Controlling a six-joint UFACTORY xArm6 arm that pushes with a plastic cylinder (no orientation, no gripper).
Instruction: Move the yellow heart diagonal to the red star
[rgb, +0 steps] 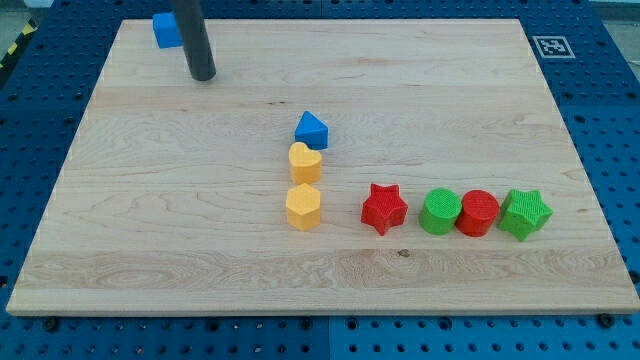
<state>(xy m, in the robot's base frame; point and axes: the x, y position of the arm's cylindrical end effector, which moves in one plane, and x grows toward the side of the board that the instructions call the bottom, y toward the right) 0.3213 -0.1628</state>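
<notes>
The yellow heart (305, 161) lies near the board's middle, just below a blue triangular block (311, 129) and just above a yellow hexagon (303, 207). The red star (384, 208) lies to the right of the yellow hexagon and lower right of the heart. My tip (203, 75) rests on the board near the view's top left, far from the heart, just right of and below a blue block (165, 30).
A green cylinder (440, 212), a red cylinder (478, 213) and a green star (525, 214) stand in a row right of the red star. The wooden board (150, 250) lies on a blue pegboard table. A marker tag (551, 45) sits at top right.
</notes>
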